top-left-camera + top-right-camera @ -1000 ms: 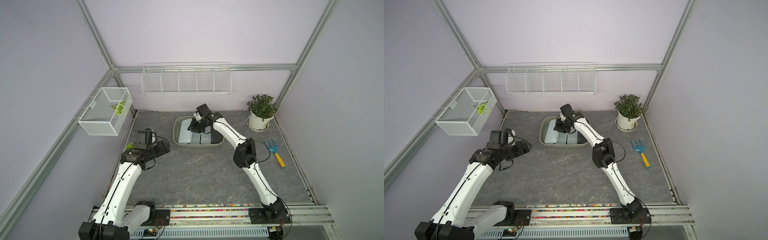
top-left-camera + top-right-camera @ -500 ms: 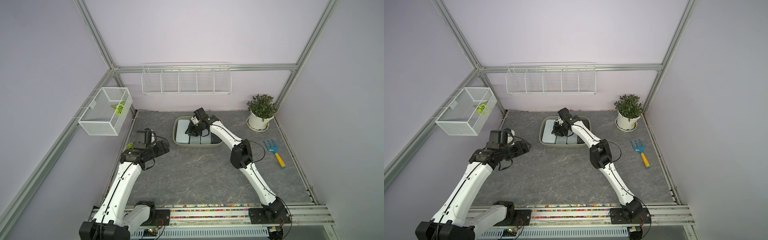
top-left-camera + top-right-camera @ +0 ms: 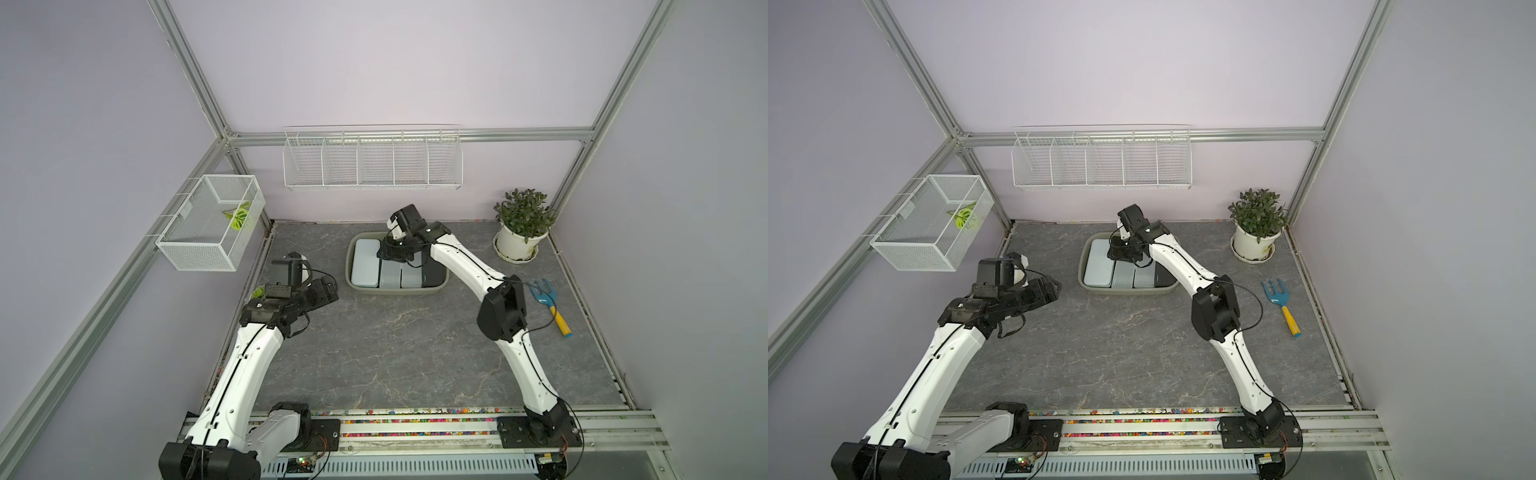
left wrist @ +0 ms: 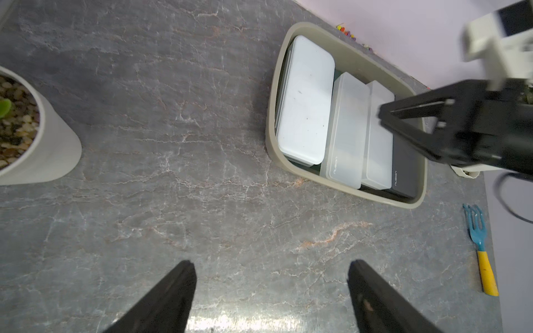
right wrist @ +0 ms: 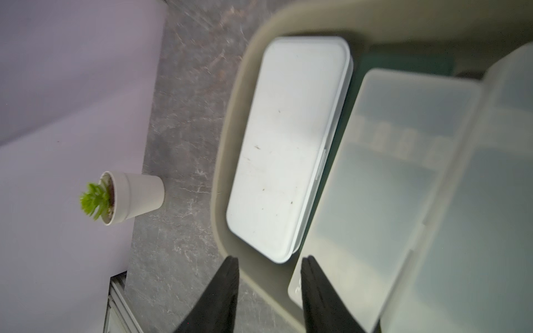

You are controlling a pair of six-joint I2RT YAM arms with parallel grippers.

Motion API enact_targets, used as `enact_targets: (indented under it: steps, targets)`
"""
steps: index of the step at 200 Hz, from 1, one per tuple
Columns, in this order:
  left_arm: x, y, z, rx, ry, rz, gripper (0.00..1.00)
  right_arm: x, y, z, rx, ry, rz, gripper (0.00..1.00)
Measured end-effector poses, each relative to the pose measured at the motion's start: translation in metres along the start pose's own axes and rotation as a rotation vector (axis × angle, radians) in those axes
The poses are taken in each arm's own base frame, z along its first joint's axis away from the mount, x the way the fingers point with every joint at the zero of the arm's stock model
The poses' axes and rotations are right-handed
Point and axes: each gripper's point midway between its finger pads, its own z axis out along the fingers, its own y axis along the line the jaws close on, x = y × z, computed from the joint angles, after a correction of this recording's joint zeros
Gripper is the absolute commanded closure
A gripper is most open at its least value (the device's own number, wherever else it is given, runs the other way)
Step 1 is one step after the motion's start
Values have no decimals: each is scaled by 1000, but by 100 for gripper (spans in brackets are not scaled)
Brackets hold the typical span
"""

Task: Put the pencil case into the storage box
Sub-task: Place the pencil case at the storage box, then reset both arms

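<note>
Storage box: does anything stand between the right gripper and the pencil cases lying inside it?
Nothing visible does. The right gripper hangs over the storage box with jaws parted and empty; the pencil cases lie uncovered side by side inside it.

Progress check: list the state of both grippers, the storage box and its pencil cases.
right gripper, open, empty, over the storage box.
left gripper, open, empty, above the table.
storage box, upright, holding four cases.
white pencil case, shut, in the box.
translucent pencil cases, shut, in the box.
black pencil case, shut, in the box.
</note>
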Motion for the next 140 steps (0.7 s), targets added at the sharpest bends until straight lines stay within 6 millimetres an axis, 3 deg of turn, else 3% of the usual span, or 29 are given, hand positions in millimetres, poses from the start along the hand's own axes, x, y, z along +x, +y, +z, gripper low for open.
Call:
enact_targets:
  steps: [28,47,67,90,111,140]
  targets:
    - [-17,1,7,-18,-63,22,10,-20,19,-87,31,-165,-129,53]
    - [-31,3,12,-38,-115,40,8,-10,7,-132,111,-243,-170,52]
    - [-43,7,18,-68,-160,48,6,20,-29,-164,230,-287,-196,47]
    - [-54,14,24,-112,-199,49,4,60,-89,-191,378,-306,-196,40]
    - [-61,17,28,-128,-234,53,3,90,-142,-228,531,-355,-178,33]
    - [-64,22,32,-145,-273,49,2,117,-179,-281,670,-468,-173,26]
